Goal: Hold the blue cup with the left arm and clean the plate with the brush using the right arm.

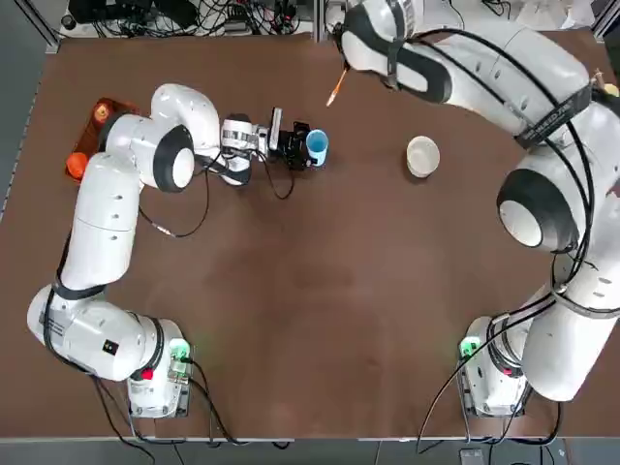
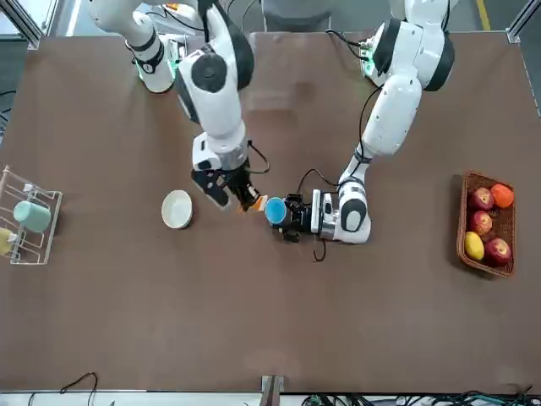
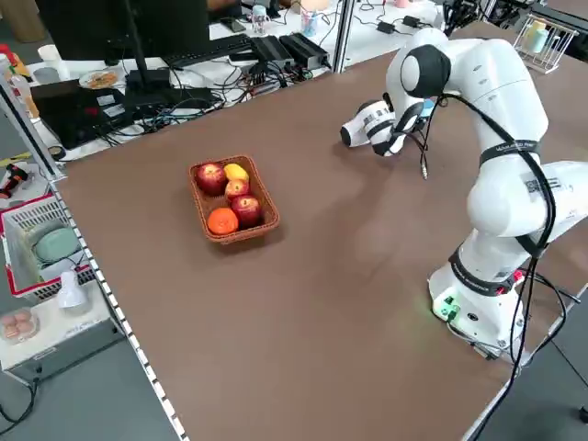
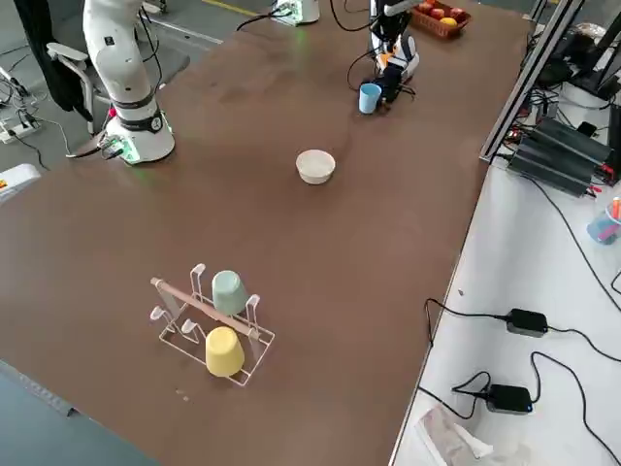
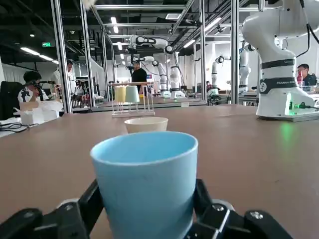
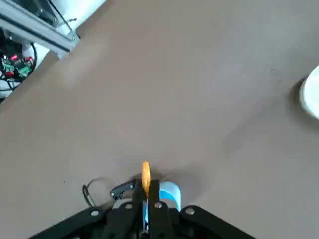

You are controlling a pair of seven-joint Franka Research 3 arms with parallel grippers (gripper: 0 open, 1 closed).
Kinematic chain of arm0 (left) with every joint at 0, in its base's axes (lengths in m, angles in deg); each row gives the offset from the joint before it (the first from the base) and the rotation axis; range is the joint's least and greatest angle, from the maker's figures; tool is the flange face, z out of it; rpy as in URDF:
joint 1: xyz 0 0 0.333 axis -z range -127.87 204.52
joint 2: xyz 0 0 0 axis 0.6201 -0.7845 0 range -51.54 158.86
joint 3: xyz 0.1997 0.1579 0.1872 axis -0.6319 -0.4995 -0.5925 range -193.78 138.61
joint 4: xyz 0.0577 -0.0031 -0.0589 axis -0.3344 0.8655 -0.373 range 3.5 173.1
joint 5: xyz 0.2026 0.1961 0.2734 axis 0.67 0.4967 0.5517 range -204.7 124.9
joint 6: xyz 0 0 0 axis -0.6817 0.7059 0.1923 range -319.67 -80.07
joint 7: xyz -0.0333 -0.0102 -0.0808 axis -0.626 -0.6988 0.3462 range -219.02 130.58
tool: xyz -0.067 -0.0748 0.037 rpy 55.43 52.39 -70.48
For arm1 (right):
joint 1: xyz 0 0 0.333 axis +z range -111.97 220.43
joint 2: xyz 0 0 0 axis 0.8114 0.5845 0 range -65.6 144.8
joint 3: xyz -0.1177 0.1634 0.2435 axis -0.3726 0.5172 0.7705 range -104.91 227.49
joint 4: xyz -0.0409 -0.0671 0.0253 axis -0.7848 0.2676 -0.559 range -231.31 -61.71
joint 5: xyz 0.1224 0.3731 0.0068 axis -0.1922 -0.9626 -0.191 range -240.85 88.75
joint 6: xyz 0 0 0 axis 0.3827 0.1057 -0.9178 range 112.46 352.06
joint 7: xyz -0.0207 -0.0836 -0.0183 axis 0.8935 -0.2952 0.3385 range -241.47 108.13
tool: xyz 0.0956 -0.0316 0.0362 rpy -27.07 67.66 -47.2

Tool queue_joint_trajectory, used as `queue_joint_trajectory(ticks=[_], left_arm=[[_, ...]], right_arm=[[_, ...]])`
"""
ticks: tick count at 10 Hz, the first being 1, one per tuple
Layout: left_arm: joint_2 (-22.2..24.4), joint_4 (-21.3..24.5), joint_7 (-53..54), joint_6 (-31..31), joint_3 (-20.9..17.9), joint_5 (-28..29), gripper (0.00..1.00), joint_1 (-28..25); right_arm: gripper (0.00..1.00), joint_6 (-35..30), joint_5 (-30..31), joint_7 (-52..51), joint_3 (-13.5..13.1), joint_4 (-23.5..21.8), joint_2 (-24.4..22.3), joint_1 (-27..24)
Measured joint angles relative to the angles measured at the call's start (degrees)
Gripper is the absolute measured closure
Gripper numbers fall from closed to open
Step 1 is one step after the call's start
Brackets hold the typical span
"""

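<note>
The blue cup (image 1: 317, 146) is held upright in my left gripper just above the brown table, left of centre at the far side. My left gripper (image 1: 308, 146) lies low beside it, and in the left wrist view its black fingers (image 5: 92, 201) hug both sides of the blue cup (image 5: 144, 184). The plate (image 1: 422, 155), a small cream dish, sits apart to the cup's right. My right gripper (image 2: 230, 190) hovers above the table between the plate (image 2: 177, 208) and the blue cup (image 2: 275, 210), shut on the orange-handled brush (image 6: 145, 175). The brush (image 1: 336, 85) pokes out from under the right arm.
A wicker basket of fruit (image 2: 483, 222) sits at the table's left edge, beyond the left arm's elbow. A wire rack (image 4: 218, 325) with a teal-green cup and a yellow cup stands near the right edge. People sit in the room behind.
</note>
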Motion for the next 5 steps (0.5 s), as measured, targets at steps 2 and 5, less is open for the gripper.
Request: queue_joint_trajectory(ticks=[2, 5], left_arm=[[0.02, 0.0, 0.0, 0.0, 0.01, 0.0, 0.19, 0.01], [0.1, -0.01, 0.0, 0.0, 0.11, 0.0, 0.0, 0.04]], right_arm=[[0.95, -4.86, -1.5, -6.63, -0.04, -0.03, -2.45, -3.48], [0.95, -7.11, -2.51, -13.42, -0.03, -0.64, -4.0, -6.74]])
